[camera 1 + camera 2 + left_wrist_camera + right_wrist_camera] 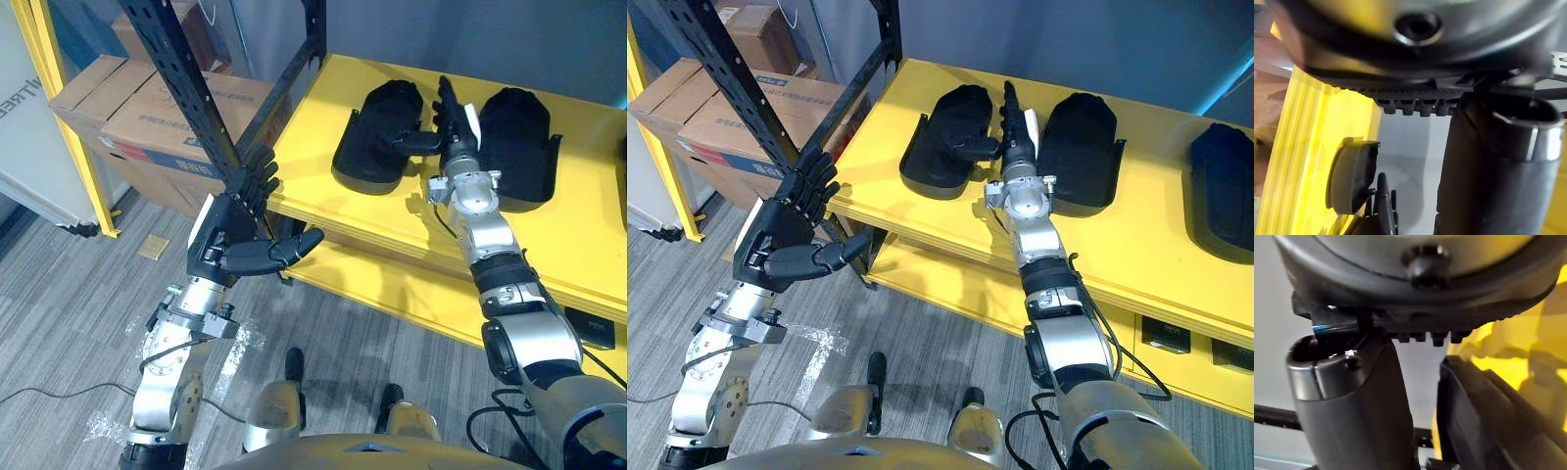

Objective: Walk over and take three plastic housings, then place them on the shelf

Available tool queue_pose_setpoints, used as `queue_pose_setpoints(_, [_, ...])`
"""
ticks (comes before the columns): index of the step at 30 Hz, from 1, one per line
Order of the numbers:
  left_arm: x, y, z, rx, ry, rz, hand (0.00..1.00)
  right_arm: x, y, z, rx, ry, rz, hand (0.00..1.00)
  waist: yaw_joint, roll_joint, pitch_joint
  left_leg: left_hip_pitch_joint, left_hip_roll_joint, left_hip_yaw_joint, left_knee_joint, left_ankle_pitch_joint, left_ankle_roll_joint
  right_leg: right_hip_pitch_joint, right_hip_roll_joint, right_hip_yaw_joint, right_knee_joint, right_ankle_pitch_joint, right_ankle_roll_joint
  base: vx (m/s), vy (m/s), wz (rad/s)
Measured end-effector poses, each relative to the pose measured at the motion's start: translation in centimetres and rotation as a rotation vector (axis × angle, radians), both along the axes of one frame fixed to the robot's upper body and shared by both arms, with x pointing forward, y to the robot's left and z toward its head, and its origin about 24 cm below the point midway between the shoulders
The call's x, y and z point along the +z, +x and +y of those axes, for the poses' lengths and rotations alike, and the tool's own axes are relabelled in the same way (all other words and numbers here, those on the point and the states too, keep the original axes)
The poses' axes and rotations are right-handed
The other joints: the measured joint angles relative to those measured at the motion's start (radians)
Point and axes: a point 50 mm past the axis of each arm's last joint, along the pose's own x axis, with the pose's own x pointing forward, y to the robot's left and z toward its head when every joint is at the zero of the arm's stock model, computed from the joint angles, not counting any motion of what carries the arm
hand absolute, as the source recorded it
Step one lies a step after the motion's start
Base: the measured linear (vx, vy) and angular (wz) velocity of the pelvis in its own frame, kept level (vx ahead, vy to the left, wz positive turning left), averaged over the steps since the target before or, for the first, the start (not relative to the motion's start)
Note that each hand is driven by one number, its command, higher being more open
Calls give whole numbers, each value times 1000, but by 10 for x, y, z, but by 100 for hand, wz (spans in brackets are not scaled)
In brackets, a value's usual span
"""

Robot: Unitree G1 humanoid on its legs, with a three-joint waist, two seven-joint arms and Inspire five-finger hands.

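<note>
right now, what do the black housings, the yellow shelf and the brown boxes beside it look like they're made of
Black housings: probably moulded plastic, since the rounded shells are matte with a faint sheen.
Yellow shelf: a smooth, evenly painted surface. Whether it is board or metal under the paint I cannot tell.
Boxes: cardboard, judging by the dull brown faces and folded flap seams.

Seen twice from the head, steeply down onto shelf (pixel 588 235) and floor (pixel 59 323): nearly the same scene, shifted sideways. From the left wrist, close, past the left hand (pixel 1493 171) toward the shelf, reaching the right hand (pixel 1382 205) and a housing (pixel 1352 176). From the right wrist, equally close.
</note>
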Motion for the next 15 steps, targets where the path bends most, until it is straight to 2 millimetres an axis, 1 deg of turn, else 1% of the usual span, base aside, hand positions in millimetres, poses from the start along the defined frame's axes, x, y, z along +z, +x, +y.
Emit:
queue_pose_setpoints(1, [-1, 1, -1, 21, 20, 5, 100, 13, -8, 5, 7, 7, -81, 100, -3, 0, 0, 0, 1, 6, 1, -1, 0, -3, 1, 7, -2, 2, 3, 22, 8, -16])
queue_pose_setpoints(2, [-5, 2, 0, 56, 49, 15, 100, 31, -23, 11, 30, 15, -198, 100, -16, 0, 0, 1, 1, 12, 2, -3, 0, -1, 1, 12, -10, 5, 6, 28, 14, -17])
queue_pose_setpoints(3, [-11, 4, 3, 94, 79, 36, 100, 46, -42, 17, 66, 24, -326, 100, -31, 0, 0, 2, 1, 17, 7, -9, 2, -1, 2, 17, -16, 7, 8, 28, 15, -14])
queue_pose_setpoints(4, [-14, 6, 4, 114, 94, 49, 100, 52, -52, 19, 83, 27, -384, 100, -39, 0, 0, 3, 0, 21, 8, -12, 3, -1, 2, 21, -17, 8, 8, 35, 19, -22])
queue_pose_setpoints(5, [-19, 9, 9, 155, 126, 76, 100, 61, -71, 23, 117, 25, -483, 100, -58, -3, 1, 10, 0, 36, 9, -16, 6, -1, 2, 36, -17, 8, 9, 34, 17, -33])
queue_pose_setpoints(6, [-24, 12, 14, 185, 157, 97, 100, 65, -86, 22, 138, 20, -552, 100, -71, -6, 2, 19, 1, 52, 10, -23, 5, -1, 2, 51, -17, 9, 10, 33, 21, -37])
queue_pose_setpoints(8, [-27, 19, 19, 226, 212, 107, 100, 64, -106, 11, 154, 34, -614, 100, -95, -14, 2, 23, 3, 72, 25, -39, 7, -3, 3, 75, -17, 10, 12, 10, 28, -33])
queue_pose_setpoints(9, [-27, 21, 20, 236, 229, 106, 100, 61, -111, 6, 146, 31, -618, 100, -105, -17, 1, 25, 3, 80, 27, -42, 7, -5, 3, 82, -17, 11, 13, -11, 37, -34])
queue_pose_setpoints(10, [-26, 26, 21, 253, 256, 98, 100, 56, -119, -2, 136, 29, -614, 100, -112, -21, 1, 32, 4, 96, 26, -46, 7, -8, 4, 98, -19, 12, 14, -24, 35, -30])
queue_pose_setpoints(11, [-24, 28, 22, 267, 274, 90, 100, 53, -122, -6, 142, 41, -606, 100, -117, -24, 0, 34, 4, 106, 26, -49, 8, -13, 4, 108, -22, 12, 14, -21, 36, -43])
queue_pose_setpoints(13, [-18, 35, 22, 319, 309, 55, 100, 39, -138, -19, 150, 56, -563, 100, -137, -27, -1, 34, 8, 141, 25, -60, 6, -33, 10, 144, -29, 17, 13, -5, 31, -46])
queue_pose_setpoints(14, [-16, 36, 23, 332, 315, 49, 100, 35, -143, -21, 150, 52, -550, 100, -139, -28, -1, 34, 10, 152, 26, -63, 7, -38, 13, 154, -32, 21, 13, 23, 16, -46])
queue_pose_setpoints(15, [-15, 39, 24, 374, 354, 40, 100, 27, -150, -24, 154, 40, -517, 100, -148, -28, -1, 34, 15, 168, 28, -66, 5, -43, 20, 172, -36, 32, 19, 30, 3, -37])
